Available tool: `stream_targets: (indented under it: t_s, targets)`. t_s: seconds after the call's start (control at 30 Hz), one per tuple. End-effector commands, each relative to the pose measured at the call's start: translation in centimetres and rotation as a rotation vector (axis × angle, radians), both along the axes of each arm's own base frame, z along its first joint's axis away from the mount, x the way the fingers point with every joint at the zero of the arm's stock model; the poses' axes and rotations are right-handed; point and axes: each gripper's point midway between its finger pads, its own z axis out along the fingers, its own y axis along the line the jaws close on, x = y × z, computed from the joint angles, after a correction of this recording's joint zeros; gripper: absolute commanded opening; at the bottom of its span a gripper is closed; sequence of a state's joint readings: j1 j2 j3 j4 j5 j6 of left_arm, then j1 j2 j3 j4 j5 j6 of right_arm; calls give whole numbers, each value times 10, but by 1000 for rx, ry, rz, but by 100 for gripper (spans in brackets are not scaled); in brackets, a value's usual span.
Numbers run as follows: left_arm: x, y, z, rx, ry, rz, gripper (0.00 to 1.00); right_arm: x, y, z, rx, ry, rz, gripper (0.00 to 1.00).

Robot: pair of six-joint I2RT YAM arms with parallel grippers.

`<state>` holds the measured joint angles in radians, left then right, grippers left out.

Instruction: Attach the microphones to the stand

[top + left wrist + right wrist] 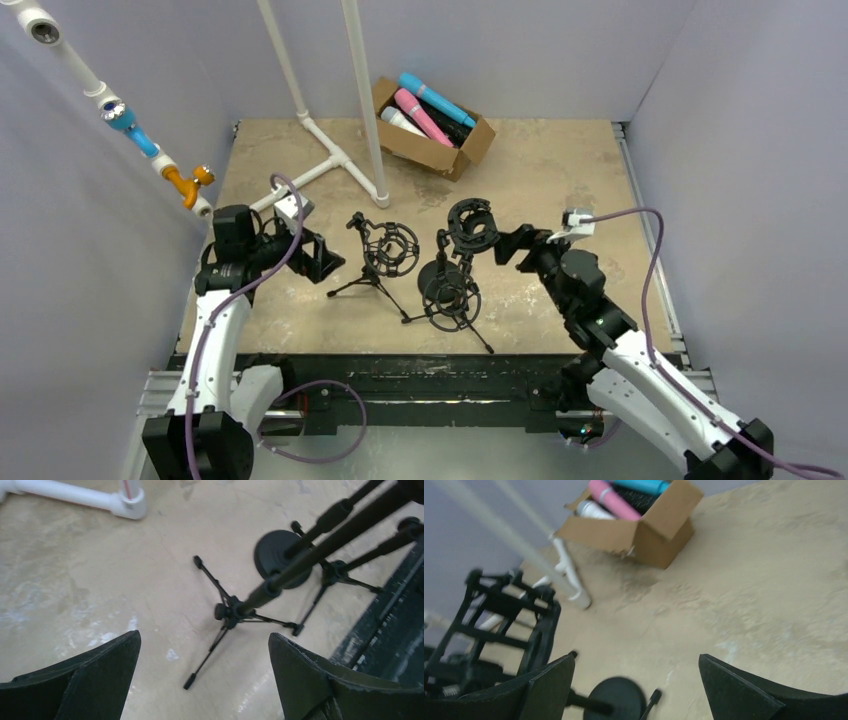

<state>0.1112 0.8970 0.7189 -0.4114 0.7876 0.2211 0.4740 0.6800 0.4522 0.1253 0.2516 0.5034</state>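
Observation:
Several microphones lie in a cardboard box (455, 150) at the back: a blue one (437, 99), a pink one (422, 116), a white one (402, 122) and something black. In the right wrist view the pink microphone (611, 500) and the blue one (644, 485) show in the box (634, 530). Three black stands with shock mounts stand mid-table: a tripod (385, 250), a lower one (450, 290) and a taller one (472, 225). My left gripper (325, 258) is open and empty left of the tripod (230, 612). My right gripper (505, 245) is open and empty beside the taller mount (504, 615).
A white PVC pipe frame (330, 160) rises at the back left, its foot in the left wrist view (75, 492). A slanted pipe at the upper left carries a blue piece (130, 125) and an orange piece (185, 182). A round stand base (277, 555) sits near the front rail.

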Motion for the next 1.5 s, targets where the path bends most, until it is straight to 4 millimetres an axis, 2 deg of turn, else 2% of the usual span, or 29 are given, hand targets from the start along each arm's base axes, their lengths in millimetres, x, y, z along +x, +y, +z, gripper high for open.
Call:
stream_targets:
  t_s: [0.0,0.1,0.27,0.37,0.47,0.67,0.9,1.03,1.23,1.37,1.4,1.47]
  targets:
    - [-49,-27,12,-50,35,-263,100,-37,19,-22,-32,105,49,97]
    - [-62,-31,12,-55,63,-309,100,-57,24,-30,-2,140,71,94]
    - [-67,-31,6,-48,79,-321,100,-76,29,-48,29,214,104,90]
    - [-72,-36,9,-74,64,-347,100,-88,43,-53,53,227,170,87]
    - [-70,-37,10,-86,43,-330,100,-97,59,-59,19,227,223,85]
    - [-61,-35,13,-72,14,-292,100,-112,90,-39,-40,111,333,85]
    - [-61,-38,13,-78,12,-310,100,-103,105,-24,-116,28,354,81]
    - [-59,-42,11,-90,11,-314,100,-94,109,-11,-114,-25,321,70]
    - [-55,-49,10,-119,40,-332,100,-85,118,3,-111,-73,301,48]
    - [-51,-53,13,-120,46,-348,100,-82,126,9,-111,-100,310,41]
    - [-51,-55,15,-122,46,-353,100,-81,128,7,-120,-99,309,37]
    - [-49,-57,17,-126,46,-353,100,-78,126,3,-140,-92,291,18]
